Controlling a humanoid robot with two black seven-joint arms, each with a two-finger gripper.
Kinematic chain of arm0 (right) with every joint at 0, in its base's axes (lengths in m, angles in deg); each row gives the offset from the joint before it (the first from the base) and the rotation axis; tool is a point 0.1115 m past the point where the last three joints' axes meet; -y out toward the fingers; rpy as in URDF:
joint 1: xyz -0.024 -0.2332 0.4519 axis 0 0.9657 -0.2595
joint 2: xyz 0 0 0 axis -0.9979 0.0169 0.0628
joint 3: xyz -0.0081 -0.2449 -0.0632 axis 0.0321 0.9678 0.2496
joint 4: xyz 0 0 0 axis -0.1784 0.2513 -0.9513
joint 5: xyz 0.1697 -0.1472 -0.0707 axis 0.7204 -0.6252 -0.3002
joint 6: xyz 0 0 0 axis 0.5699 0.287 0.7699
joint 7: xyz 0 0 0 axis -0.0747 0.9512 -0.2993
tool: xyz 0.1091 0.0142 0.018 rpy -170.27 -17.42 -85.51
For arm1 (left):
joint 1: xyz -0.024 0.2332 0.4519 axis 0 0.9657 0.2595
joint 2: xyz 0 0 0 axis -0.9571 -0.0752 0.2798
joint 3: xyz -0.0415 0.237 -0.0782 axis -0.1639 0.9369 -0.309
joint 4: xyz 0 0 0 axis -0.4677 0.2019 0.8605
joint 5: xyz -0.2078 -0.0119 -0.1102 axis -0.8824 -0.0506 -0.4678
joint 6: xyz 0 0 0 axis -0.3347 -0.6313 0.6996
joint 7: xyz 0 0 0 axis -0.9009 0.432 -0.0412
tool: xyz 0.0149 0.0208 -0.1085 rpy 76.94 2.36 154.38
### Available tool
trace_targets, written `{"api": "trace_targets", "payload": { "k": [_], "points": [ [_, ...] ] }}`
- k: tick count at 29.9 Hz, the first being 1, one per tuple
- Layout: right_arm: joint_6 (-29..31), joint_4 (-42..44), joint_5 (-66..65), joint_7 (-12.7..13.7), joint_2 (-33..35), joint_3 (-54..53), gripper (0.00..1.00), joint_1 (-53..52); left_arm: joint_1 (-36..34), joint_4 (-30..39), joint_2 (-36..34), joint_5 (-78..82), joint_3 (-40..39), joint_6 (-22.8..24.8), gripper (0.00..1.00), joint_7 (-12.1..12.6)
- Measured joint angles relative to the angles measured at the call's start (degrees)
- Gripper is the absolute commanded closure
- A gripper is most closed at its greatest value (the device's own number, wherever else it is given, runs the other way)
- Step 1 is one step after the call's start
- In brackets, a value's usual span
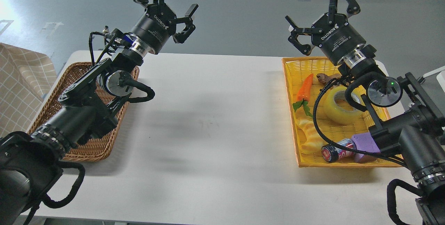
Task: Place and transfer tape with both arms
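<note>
The tape, a thick translucent yellow roll with a pale core, lies flat in the yellow basket at the right of the table, partly behind my right arm's cable. My right gripper is open and empty, raised above the basket's far end, well above the tape. My left gripper is open and empty, raised beyond the table's far edge and to the right of the brown wicker basket at the left.
The yellow basket also holds an orange carrot toy, a yellowish twisted bread toy, a small brown toy, a can and a purple block. A white table spans between the baskets. A checked cloth lies far left.
</note>
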Motion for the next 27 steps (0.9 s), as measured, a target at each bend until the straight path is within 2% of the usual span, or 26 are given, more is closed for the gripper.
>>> {"api": "trace_targets", "payload": {
  "k": [27],
  "points": [
    [0.0,0.0,-0.3,0.0,0.2,0.2,0.00,0.2,-0.2,-0.1,-0.1,-0.1,-0.1,0.0,0.02,0.1]
  ]
}}
